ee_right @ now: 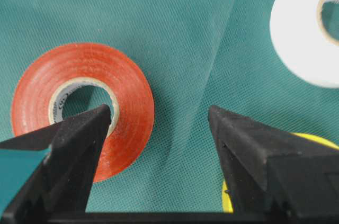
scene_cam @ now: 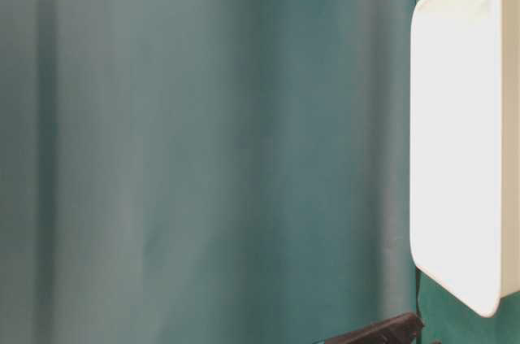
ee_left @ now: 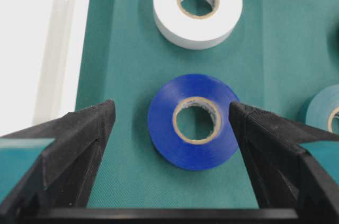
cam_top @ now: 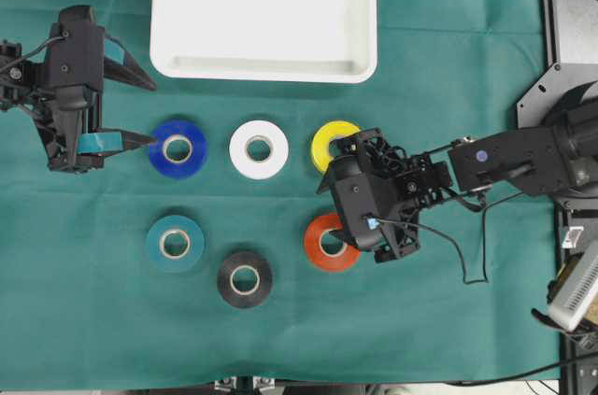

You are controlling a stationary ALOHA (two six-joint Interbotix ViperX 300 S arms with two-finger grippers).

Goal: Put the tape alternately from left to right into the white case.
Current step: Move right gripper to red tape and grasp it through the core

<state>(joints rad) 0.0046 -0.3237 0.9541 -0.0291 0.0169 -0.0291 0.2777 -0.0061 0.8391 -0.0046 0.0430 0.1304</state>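
Looking down from overhead, I counted six rolls of tape lying flat on the green cloth [cam_top: 448, 302], all outside the white case [cam_top: 263, 70], which sat at the top middle with nothing in it. The case was a shallow white tray with rounded corners and a raised rim. Nearest the case ran a row of three: the blue roll [cam_top: 177, 148], the white roll [cam_top: 259, 148] and the yellow roll [cam_top: 334, 141]. Below them lay the teal roll [cam_top: 175, 243], the black roll [cam_top: 245, 278] and the red-orange roll [cam_top: 329, 244]. Each roll was a squat ring with a pale grey-white core.

My left gripper [cam_top: 140, 113] hung at the left edge of the spread with its jaws apart and nothing between them, pointing toward the blue roll; in the left wrist view that roll lay right of centre in the gap, its edge overlapped by the right finger. My right gripper [cam_top: 325, 180] had its jaws spread wide and held nothing. It sat above the gap between the yellow and red-orange rolls, with one finger [ee_right: 79, 139] overlapping the red-orange roll's core in the right wrist view. I could not tell whether it touched the roll.
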